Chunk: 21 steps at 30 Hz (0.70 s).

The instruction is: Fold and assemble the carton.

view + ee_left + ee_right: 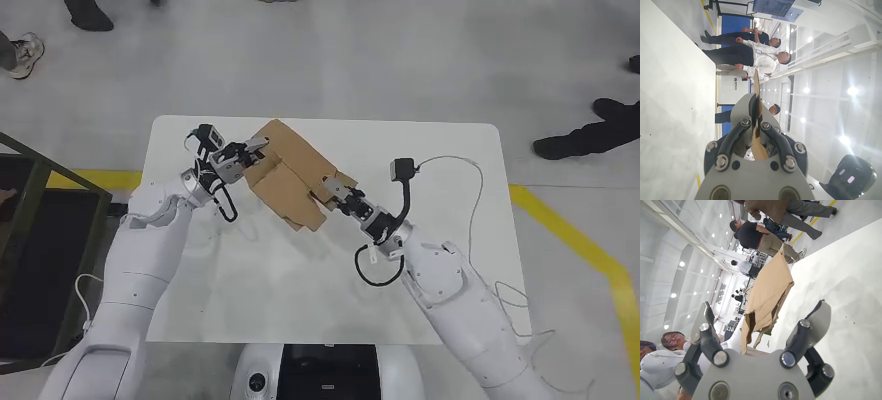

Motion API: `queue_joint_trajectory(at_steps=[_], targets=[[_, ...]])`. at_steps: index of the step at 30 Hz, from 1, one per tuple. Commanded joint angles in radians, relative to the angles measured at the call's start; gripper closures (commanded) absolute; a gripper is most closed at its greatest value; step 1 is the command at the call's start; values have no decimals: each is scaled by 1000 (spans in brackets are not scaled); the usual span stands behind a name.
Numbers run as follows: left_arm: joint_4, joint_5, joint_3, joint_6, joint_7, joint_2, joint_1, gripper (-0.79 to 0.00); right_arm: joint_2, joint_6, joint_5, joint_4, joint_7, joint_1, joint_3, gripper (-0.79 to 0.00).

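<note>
While pinching the 9 o'clock edge of the flattened carton [292,172], lying toward 11 o'clock from the middle of the table [300,290], in the tightly closed left gripper [248,157], slide the wide-open right gripper [338,196] squarely over the 4 o'clock flap before closing, avoiding tears.
</note>
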Motion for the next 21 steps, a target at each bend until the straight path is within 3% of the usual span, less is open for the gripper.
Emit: queue_joint_trajectory(at_steps=[1, 4, 21], targets=[[-2, 3, -7, 0, 2, 2, 5, 0, -1, 3, 2, 5, 4, 1, 2, -249], [-8, 0, -19, -9, 13, 5, 15, 0, -1, 18, 10, 8, 20, 0, 4, 0], [-55, -7, -42, -15, 22, 13, 56, 0, -8, 67, 70, -5, -13, -28, 22, 0]])
